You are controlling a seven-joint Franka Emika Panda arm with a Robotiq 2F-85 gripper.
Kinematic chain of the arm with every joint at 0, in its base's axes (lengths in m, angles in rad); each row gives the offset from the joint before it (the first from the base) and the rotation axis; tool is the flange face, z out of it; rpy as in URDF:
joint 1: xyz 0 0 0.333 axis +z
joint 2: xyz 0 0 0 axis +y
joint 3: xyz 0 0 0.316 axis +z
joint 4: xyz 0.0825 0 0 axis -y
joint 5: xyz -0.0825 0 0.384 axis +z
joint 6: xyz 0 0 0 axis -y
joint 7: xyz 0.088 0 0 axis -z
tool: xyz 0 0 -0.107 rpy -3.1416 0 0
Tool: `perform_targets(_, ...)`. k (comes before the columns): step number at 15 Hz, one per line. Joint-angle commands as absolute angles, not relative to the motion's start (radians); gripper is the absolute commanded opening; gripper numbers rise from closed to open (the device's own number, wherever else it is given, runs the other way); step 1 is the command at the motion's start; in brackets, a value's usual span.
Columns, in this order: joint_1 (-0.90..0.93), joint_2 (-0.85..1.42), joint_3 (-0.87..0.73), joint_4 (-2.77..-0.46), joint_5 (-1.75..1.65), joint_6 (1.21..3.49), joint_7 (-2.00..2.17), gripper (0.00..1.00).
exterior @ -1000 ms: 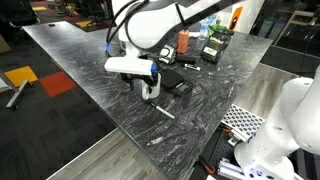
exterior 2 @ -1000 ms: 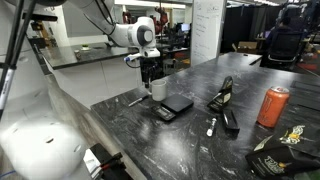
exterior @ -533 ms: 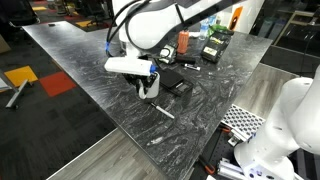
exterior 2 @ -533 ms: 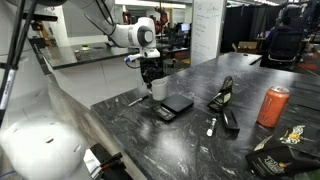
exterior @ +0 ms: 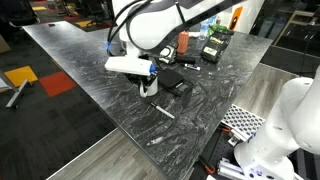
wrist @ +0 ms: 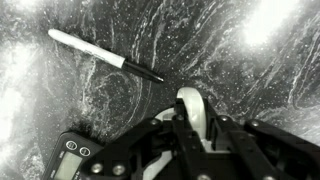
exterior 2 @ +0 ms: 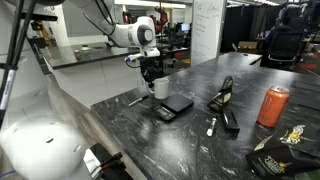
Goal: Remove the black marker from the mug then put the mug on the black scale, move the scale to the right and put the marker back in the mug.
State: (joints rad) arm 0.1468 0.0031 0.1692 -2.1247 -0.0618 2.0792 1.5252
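On the dark marbled worktop the white mug stands near the black scale, not on it; the pincer sits narrow, clamped on the mug's handle; the black marker lies flat on the stone, outside the mug, apart from both.

Marbled table, marker, mug, scale, can
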Motion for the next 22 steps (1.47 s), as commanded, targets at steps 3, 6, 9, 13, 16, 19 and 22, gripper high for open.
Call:
perform_targets(3, 0.147, -0.091, 0.166, -2.133, -0.161, 2.019, 1.631, 0.04)
perform_targets(6, 0.133, -0.140, 0.164, -2.137, -0.177, 1.994, 1.650, 0.04)
perform_targets(9, 0.109, -0.193, 0.148, -2.163, -0.173, 2.000, 1.645, 0.04)
perform_targets(13, 0.060, -0.238, 0.111, -2.199, -0.172, 2.021, 1.635, 0.04)
perform_targets(16, 0.022, -0.248, 0.086, -2.222, -0.172, 2.029, 1.636, 0.04)
perform_targets(19, -0.004, -0.229, 0.067, -2.233, -0.168, 2.051, 1.626, 0.04)
perform_targets(22, -0.017, -0.193, 0.056, -2.235, -0.172, 2.068, 1.619, 0.04)
